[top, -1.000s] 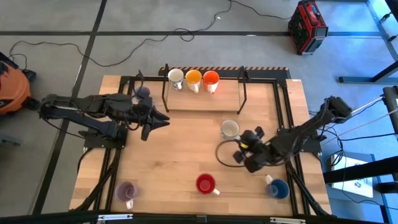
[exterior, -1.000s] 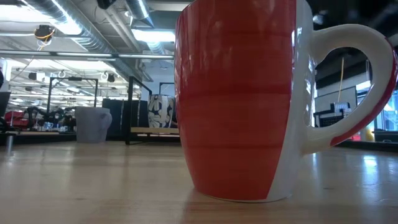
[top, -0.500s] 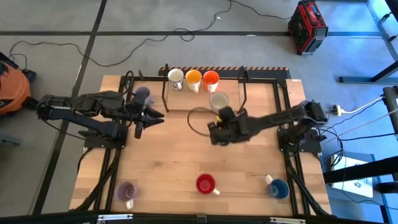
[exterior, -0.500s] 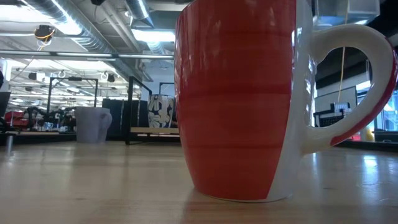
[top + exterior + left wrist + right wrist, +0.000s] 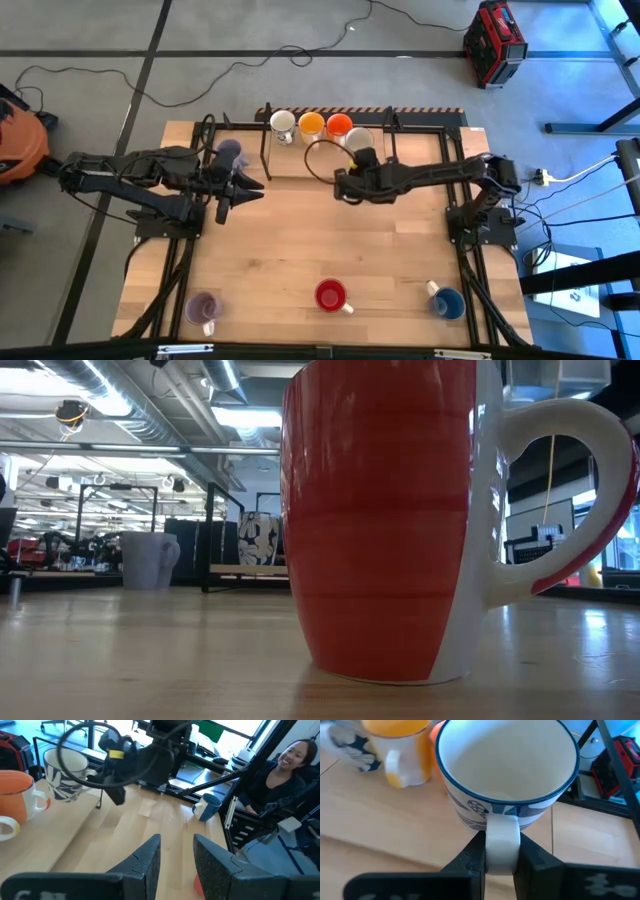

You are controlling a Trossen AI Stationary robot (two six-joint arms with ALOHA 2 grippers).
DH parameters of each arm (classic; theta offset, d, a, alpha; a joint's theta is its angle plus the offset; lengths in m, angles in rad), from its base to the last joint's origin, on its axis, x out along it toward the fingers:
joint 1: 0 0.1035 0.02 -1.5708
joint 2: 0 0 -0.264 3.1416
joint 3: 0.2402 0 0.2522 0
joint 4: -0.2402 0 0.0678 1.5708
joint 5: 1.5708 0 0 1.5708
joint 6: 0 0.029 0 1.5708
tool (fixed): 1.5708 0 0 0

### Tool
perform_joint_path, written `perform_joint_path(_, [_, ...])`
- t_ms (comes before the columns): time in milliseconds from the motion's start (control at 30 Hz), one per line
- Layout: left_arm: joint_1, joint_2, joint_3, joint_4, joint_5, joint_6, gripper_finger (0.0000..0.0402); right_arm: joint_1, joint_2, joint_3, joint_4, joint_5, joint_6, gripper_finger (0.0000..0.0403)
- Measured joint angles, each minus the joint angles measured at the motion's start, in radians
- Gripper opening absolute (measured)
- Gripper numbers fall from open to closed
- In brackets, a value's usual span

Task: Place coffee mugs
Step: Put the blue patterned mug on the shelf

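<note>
Setting cream mug (image 5: 507,775), handle pinched by right gripper (image 5: 501,855), into 12 o'clock row; next lower, release; left gripper (image 5: 176,855) part-open, empty.

Eight small handled mugs, all upright. Top centre of the high view: white mug (image 5: 282,124), yellow-orange mug (image 5: 312,125), orange-red mug (image 5: 339,126) and cream mug (image 5: 358,139) in a row, the last pinched by its handle. Upper left: pale purple mug (image 5: 229,151). Along the bottom: second purple mug (image 5: 203,308), red mug (image 5: 331,295), blue mug (image 5: 448,302).
</note>
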State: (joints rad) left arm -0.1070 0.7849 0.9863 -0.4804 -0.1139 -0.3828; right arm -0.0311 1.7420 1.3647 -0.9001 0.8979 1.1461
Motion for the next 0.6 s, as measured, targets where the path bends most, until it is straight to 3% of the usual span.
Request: perform_joint_path(600, [0.000,0.000,0.000,0.008,0.000,0.001,0.0110,-0.115,0.090,0.001,0.067,-0.032,0.007,0.0042])
